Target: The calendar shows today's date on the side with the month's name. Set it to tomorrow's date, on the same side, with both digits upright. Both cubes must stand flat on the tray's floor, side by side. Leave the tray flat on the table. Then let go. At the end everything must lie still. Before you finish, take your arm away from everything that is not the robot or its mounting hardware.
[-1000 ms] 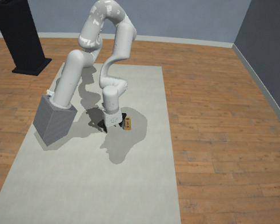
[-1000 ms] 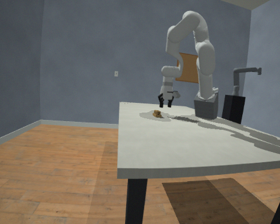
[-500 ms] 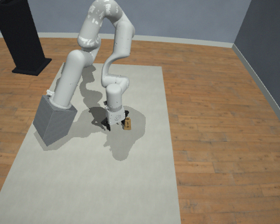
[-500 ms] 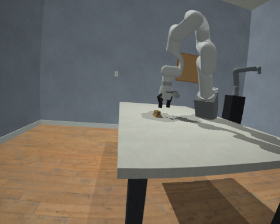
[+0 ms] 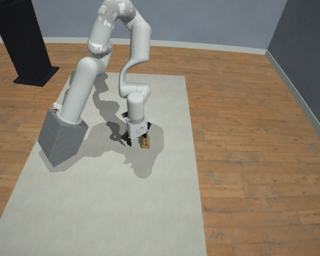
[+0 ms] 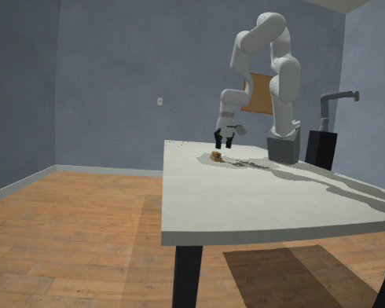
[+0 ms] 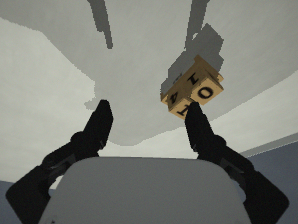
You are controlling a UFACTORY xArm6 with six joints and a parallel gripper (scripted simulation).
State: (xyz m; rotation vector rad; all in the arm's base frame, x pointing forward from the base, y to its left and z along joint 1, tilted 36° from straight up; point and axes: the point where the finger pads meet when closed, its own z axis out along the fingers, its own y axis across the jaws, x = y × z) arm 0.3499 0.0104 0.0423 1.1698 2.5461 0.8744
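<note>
The calendar is a small wooden tray (image 7: pixel 201 65) with two wooden cubes side by side. One cube (image 7: pixel 210 89) shows a 0 on one face and a mark like an I or H on another. The other cube (image 7: pixel 174 106) shows a 4 and a 1, the 1 partly hidden by a finger. The calendar (image 5: pixel 145 142) (image 6: pixel 215 157) stands on the table; the month's name is not readable. My gripper (image 5: pixel 137 140) (image 6: pixel 223 147) (image 7: pixel 149 110) is open and empty above the table, with the calendar off to the right in the wrist view, near and below the right fingertip.
The pale table (image 5: pixel 104 202) (image 6: pixel 243 196) carries the grey arm base (image 5: pixel 63 140) (image 6: pixel 283 150) at one side. The calendar lies in the arm's shadow. A dark pedestal (image 5: pixel 22 39) (image 6: pixel 321 149) stands on the floor beyond the table.
</note>
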